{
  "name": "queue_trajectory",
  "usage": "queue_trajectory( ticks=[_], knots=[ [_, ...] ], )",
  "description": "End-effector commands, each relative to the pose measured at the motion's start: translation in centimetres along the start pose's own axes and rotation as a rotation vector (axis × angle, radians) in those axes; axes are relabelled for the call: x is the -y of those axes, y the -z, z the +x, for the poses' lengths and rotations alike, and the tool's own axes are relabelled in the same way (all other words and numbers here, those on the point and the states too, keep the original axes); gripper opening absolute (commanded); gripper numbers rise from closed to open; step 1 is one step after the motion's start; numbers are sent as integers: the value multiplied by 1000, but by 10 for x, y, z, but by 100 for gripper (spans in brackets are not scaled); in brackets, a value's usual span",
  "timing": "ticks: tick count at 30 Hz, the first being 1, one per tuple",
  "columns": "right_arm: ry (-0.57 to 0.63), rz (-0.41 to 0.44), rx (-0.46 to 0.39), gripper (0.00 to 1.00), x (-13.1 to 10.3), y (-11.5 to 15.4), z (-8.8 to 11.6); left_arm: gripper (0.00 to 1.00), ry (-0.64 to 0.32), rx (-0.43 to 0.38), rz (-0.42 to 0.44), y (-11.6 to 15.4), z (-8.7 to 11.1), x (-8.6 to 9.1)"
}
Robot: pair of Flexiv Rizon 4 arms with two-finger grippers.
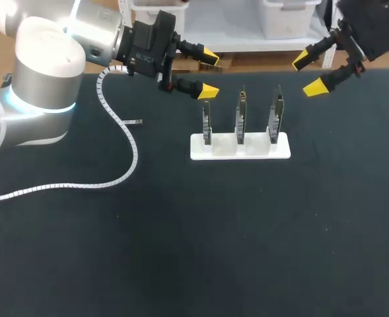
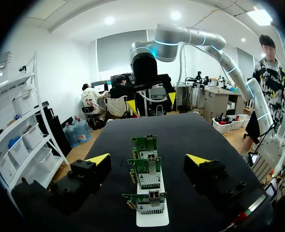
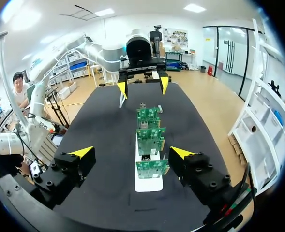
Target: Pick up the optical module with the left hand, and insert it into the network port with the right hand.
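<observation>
**Task item.** The optical module point(image 1: 133, 122) is lying flat on the black table point(image 1: 247, 251), left of the card holder and just beside the white spiral-wrapped cable point(image 1: 135, 153). Nothing is gripping it.

**Tools.** The left gripper point(image 1: 209, 73) is hanging with its fingers spread and empty, far of the left card and right of the module. The right gripper point(image 1: 310, 74) is also spread and empty, off the holder's far right end.

**Handling, assessed.** The module is presenting as a small, rigid metal bar. It is likely light and smooth-sided, so it could slip in the grip. Sitting low on the table, it is offering little height for a pinch. Hold is advised across the long sides near mid-length, leaving the plug end free. Its contacts are probably delicate.

**Containers.** The white holder point(image 1: 224, 150) is carrying three upright network cards point(image 1: 241, 115), one per slot and well apart. From the left wrist view, each card is showing a metal port cage point(image 2: 150, 195) at its upper edge, and all appear unoccupied.
</observation>
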State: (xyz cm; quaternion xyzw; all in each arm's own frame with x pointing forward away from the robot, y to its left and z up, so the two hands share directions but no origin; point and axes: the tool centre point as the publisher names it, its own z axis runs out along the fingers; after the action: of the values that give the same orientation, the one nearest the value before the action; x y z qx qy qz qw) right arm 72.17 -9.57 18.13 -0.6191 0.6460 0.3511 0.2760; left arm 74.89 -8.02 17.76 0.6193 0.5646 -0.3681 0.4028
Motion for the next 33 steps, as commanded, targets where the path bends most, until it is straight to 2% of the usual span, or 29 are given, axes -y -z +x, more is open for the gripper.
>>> queue_trajectory(
  ticks=[1,12,18,30,32,33],
  knots=[
    [2,12,2,100,-10,8,3,100,3,-6,0,-1,-1,0],
    [-17,31,-12,100,-20,16,12,100,3,-6,0,-1,-1,0],
    [-37,31,-46,100,-22,18,12,100,3,-6,0,-1,-1,0],
    [-37,31,-46,100,-22,18,12,100,3,-6,0,-1,-1,0],
    [-37,31,-46,100,-22,18,12,100,-109,30,-27,7,-12,1],
    [-37,31,-46,100,-22,18,12,100,-126,8,-18,11,-16,2]
  ],
)
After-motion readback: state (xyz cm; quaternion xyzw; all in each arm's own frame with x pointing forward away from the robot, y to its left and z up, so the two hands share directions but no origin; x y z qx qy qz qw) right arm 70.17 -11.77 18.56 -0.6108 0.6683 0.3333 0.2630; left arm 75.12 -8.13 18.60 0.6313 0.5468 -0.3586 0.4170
